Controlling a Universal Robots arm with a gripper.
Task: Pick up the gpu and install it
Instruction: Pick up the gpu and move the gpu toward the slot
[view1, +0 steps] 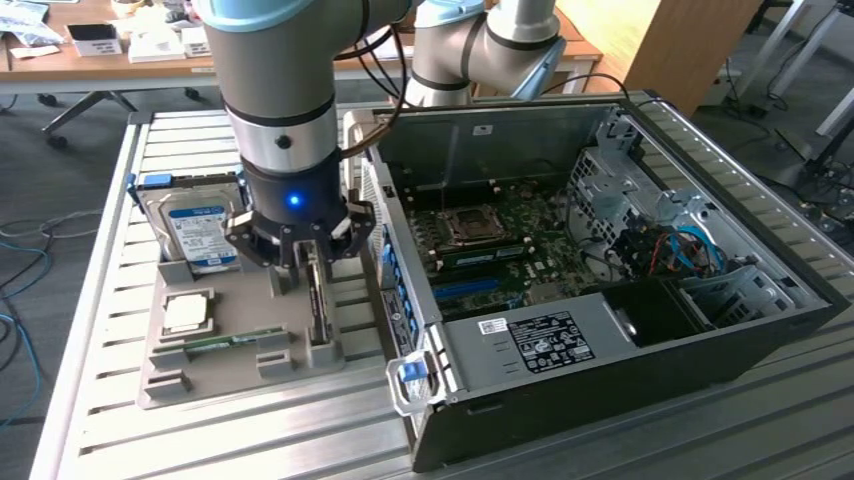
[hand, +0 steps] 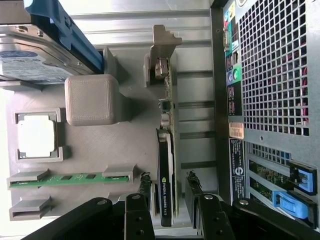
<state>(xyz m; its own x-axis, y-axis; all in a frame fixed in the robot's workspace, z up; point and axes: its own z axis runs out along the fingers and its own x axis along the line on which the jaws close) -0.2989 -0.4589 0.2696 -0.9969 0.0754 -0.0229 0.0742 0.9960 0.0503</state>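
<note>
The gpu stands on its edge in a slot of the grey holder tray, close to the open computer case. In the wrist view the gpu appears as a thin dark card with a tan edge and a metal end bracket. My gripper hangs straight over the card. It is open, and the gripper has one finger on each side of the card with small gaps showing. Nothing is held.
The tray also holds a silver hard drive with a blue-and-white label, a square processor chip and a green memory stick. Inside the case lie the motherboard and a power supply. The case's rear wall stands close beside the card.
</note>
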